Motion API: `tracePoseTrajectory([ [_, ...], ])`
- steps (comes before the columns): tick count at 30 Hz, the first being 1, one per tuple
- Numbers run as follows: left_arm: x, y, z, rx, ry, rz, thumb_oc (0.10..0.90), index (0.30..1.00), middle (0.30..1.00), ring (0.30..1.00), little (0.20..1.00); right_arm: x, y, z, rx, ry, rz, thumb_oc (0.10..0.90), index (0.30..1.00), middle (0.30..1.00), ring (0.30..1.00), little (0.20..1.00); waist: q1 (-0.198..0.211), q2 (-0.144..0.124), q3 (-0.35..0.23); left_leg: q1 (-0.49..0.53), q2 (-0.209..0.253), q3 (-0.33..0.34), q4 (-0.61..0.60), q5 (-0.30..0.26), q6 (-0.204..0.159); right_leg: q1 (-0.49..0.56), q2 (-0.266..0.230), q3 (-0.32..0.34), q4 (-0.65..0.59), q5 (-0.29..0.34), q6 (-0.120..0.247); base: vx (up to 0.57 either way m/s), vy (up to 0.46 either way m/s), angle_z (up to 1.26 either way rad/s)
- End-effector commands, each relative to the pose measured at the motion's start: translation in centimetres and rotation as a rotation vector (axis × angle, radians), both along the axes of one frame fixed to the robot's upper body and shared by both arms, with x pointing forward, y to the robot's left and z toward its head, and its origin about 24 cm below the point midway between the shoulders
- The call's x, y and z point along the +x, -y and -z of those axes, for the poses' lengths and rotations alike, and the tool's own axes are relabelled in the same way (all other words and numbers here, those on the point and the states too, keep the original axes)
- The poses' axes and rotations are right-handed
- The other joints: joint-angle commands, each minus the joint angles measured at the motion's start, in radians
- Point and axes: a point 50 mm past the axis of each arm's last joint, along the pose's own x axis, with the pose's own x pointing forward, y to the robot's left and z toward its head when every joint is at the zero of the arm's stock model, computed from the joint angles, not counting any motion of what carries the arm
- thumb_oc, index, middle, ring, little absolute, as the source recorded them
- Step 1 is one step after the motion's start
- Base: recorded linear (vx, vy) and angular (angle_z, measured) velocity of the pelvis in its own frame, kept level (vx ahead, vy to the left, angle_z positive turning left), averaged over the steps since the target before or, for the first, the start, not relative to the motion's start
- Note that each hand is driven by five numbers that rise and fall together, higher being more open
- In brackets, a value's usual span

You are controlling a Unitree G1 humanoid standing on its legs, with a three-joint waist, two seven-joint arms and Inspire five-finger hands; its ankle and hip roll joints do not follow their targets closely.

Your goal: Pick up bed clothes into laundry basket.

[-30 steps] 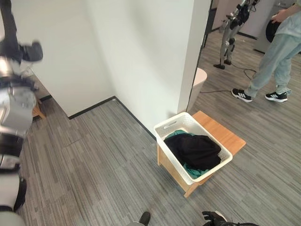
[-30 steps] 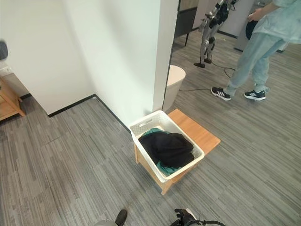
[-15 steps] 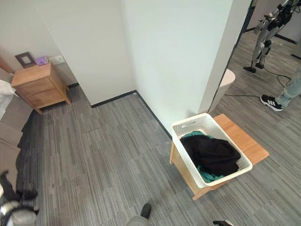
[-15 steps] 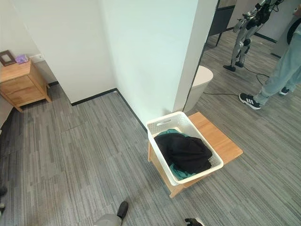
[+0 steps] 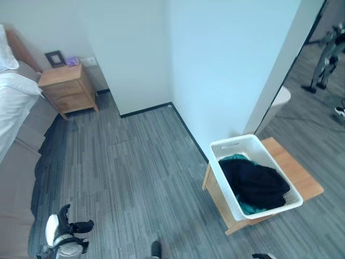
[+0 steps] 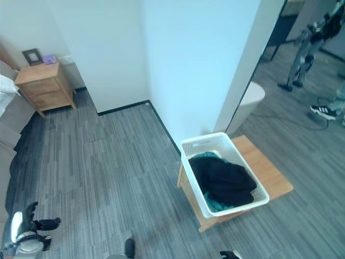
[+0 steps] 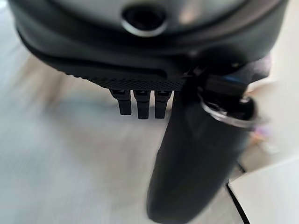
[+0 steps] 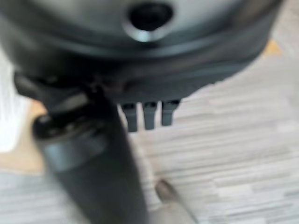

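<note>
Grey plank floor (image 5: 135, 178), white walls. Bed (image 5: 13, 102) with white bedding at far left, wooden nightstand (image 5: 67, 89) beside it. Left robot hand (image 5: 67, 226) low at lower left, fingers relaxed, empty. White laundry basket (image 5: 253, 175) (black and teal clothes (image 5: 253, 183) inside) on low wooden surface (image 5: 299, 175) at right. Right robot hand (image 8: 145, 116): fingers straight, empty.

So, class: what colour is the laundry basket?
White; the laundry basket shows best in the left eye view.

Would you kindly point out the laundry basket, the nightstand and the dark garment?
laundry basket (image 5: 226, 145): left eye view, far rim.
nightstand (image 5: 60, 76): left eye view, wooden top.
dark garment (image 5: 256, 182): left eye view, middle of the heap.
</note>
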Motion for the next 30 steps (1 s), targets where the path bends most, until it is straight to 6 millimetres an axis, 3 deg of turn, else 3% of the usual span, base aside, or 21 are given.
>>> tracePoseTrajectory([
  [1,2.9,1.4,-1.5,-0.093,0.209,0.019,0.8,0.9,0.9,0.9,0.9,1.9,-0.5,-0.1,0.0,0.034,-0.046,0.8,0.9,0.9,0.9,0.9,-0.019,0.015,0.007,0.231,0.033,0.006,-0.164,-0.074,-0.067,-0.015,0.059,0.044,-0.156,0.193,0.042,-0.01,0.057,0.07],
  [3,2.9,1.4,-1.5,-0.093,0.209,0.019,0.8,0.9,0.9,0.9,0.9,1.9,-0.5,-0.1,0.0,0.034,-0.045,0.8,0.9,0.9,0.9,0.9,-0.019,0.015,0.007,0.231,0.033,0.006,-0.164,-0.074,-0.067,-0.015,0.059,0.045,-0.156,0.193,0.042,-0.05,0.077,0.24],
  [4,2.7,3.4,-0.5,-0.141,0.161,0.094,0.8,0.9,0.9,0.9,0.9,2.4,-1.1,0.0,0.008,0.032,-0.067,0.8,0.9,0.9,0.9,0.9,-0.012,-0.008,0.013,0.232,0.005,0.003,-0.195,-0.078,-0.041,-0.033,0.037,0.049,-0.127,0.214,0.063,-0.13,0.197,0.07],
  [5,2.5,3.8,-0.1,-0.138,0.135,0.119,0.8,0.9,0.9,0.9,0.9,2.6,-1.3,0.1,0.009,0.032,-0.071,0.8,0.9,0.9,0.9,0.9,-0.009,-0.016,0.015,0.229,-0.006,0.004,-0.197,-0.085,-0.032,-0.04,0.029,0.054,-0.115,0.218,0.07,-0.16,0.24,-0.1],
  [9,1.9,4.1,0.5,-0.108,0.069,0.171,0.8,0.9,0.9,0.9,0.9,2.9,-1.8,0.2,0.016,0.033,-0.08,0.8,0.9,0.9,0.9,0.9,0.0,-0.029,0.026,0.222,-0.024,-0.004,-0.2,-0.089,-0.018,-0.048,0.01,0.055,-0.087,0.23,0.085,-0.1,0.071,0.09],
  [10,0.5,3.9,1.6,0.035,-0.093,0.281,0.8,0.9,0.9,0.9,0.9,3.7,-2.7,0.3,0.027,0.047,-0.085,0.8,0.9,0.9,0.9,0.9,0.01,-0.057,0.051,0.187,-0.059,-0.027,-0.202,-0.065,0.0,-0.074,-0.011,0.078,-0.073,0.28,0.097,-0.21,0.039,0.25],
  [12,-0.6,3.6,2.2,0.056,-0.154,0.267,0.8,0.9,0.9,0.9,0.9,4.1,-3.1,0.3,0.035,0.06,-0.091,0.8,0.9,0.9,0.9,0.9,0.004,-0.059,0.056,0.17,-0.067,-0.065,-0.204,-0.062,-0.001,-0.091,0.009,0.177,-0.091,0.277,0.107,-0.14,-0.002,0.42],
  [14,-0.6,3.6,2.2,0.056,-0.154,0.267,0.8,0.9,0.9,0.9,0.9,4.1,-3.1,0.3,0.035,0.06,-0.091,0.8,0.9,0.9,0.9,0.9,0.005,-0.059,0.055,0.169,-0.067,-0.064,-0.204,-0.062,-0.001,-0.093,0.009,0.178,-0.09,0.276,0.106,0.03,-0.036,0.51],
  [15,-2.1,3.0,2.9,0.086,-0.238,0.242,0.8,0.9,0.9,0.9,0.9,4.7,-3.8,0.3,0.054,0.085,-0.09,0.8,0.9,0.9,0.9,0.9,-0.023,-0.052,0.058,0.147,-0.081,-0.179,-0.202,-0.057,0.007,-0.112,0.107,0.503,-0.107,0.209,0.105,0.1,-0.036,0.39],
  [18,-2.0,3.1,3.1,0.099,-0.277,0.265,0.8,0.9,0.9,0.9,0.9,4.7,-3.9,0.4,0.061,0.093,-0.064,0.8,0.9,0.9,0.9,0.9,-0.065,-0.039,0.065,0.119,-0.104,-0.31,-0.193,-0.044,0.022,-0.121,0.248,0.823,-0.09,0.124,0.082,0.07,0.013,1.35],
  [21,-2.0,3.1,3.1,0.099,-0.277,0.265,0.8,0.9,0.9,0.9,0.9,4.7,-3.9,0.4,0.061,0.092,-0.064,0.8,0.9,0.9,0.9,0.9,-0.065,-0.039,0.063,0.118,-0.104,-0.31,-0.193,-0.044,0.021,-0.123,0.248,0.823,-0.09,0.124,0.082,0.0,-0.049,1.67],
  [22,-2.2,3.1,3.3,0.098,-0.3,0.257,0.8,0.9,0.9,0.9,0.9,4.9,-4.1,0.4,0.057,0.081,-0.102,0.8,0.9,0.9,0.9,0.9,-0.062,-0.028,0.062,0.091,-0.115,-0.387,-0.199,-0.031,0.011,-0.081,0.237,0.818,-0.165,0.124,0.053,-0.01,-0.151,1.07],
  [25,-3.1,3.7,3.7,0.074,-0.311,0.262,0.8,0.9,0.9,0.9,0.9,5.3,-4.4,0.3,0.053,0.076,-0.161,0.8,0.9,0.9,0.9,0.9,-0.047,-0.006,0.053,0.076,-0.109,-0.422,-0.2,-0.013,0.0,-0.05,0.239,0.777,-0.21,0.12,0.036,0.04,-0.181,1.29],
  [28,-3.1,3.7,3.7,0.074,-0.311,0.261,0.8,0.9,0.9,0.9,0.9,5.3,-4.4,0.3,0.053,0.076,-0.162,0.8,0.9,0.9,0.9,0.9,-0.048,-0.006,0.053,0.076,-0.109,-0.423,-0.2,-0.013,0.0,-0.05,0.239,0.776,-0.211,0.12,0.036,0.0,-0.027,0.54],
  [29,-3.3,4.0,3.8,0.067,-0.31,0.266,0.8,0.9,0.9,0.9,0.9,5.6,-4.5,0.3,0.049,0.079,-0.18,0.8,0.9,0.9,0.9,0.9,-0.039,0.002,0.056,0.07,-0.108,-0.433,-0.199,-0.006,-0.004,-0.042,0.241,0.766,-0.221,0.119,0.031,-0.11,-0.247,-0.07],
  [30,-4.1,5.0,4.2,0.024,-0.31,0.253,0.8,0.9,0.9,0.9,0.9,7.4,-4.6,-0.2,0.04,0.121,-0.233,0.8,0.9,0.9,0.9,0.9,-0.013,0.044,0.083,0.031,-0.103,-0.484,-0.197,0.034,-0.035,-0.025,0.255,0.713,-0.244,0.109,0.007,-0.11,-0.249,0.27],
])
